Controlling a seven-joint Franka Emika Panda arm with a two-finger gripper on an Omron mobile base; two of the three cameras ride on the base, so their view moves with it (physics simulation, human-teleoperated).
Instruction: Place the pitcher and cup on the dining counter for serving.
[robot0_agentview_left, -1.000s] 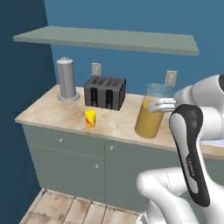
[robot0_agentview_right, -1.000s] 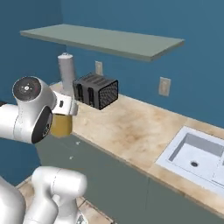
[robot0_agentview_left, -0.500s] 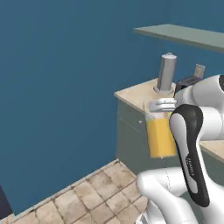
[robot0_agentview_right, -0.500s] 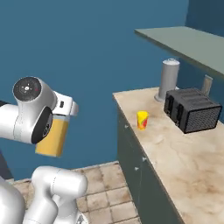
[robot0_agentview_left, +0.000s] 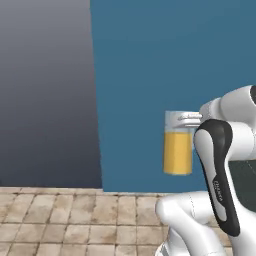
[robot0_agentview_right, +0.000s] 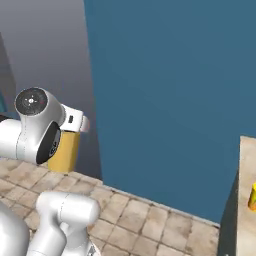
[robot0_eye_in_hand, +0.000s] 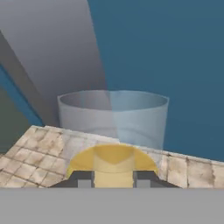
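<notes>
1. The white arm is folded close over its base, with the upper link rising and the hand turned sideways at mid height, level with the pitcher's (robot0_agentview_left: 178, 146) rim.
2. The pincer (robot0_eye_in_hand: 113, 178) pinches the pitcher by its handle, one finger tip on each side of the handle in the hand view.
3. The pitcher hangs upright in the air above the tiled floor (robot0_agentview_left: 70, 220), with a blue wall (robot0_agentview_right: 170, 90) behind it and orange-yellow liquid filling its lower part.
4. The cup (robot0_agentview_right: 252, 196) stands on the tabletop (robot0_agentview_right: 246, 210) at the right edge of the right base view, well apart from the pitcher.
</notes>
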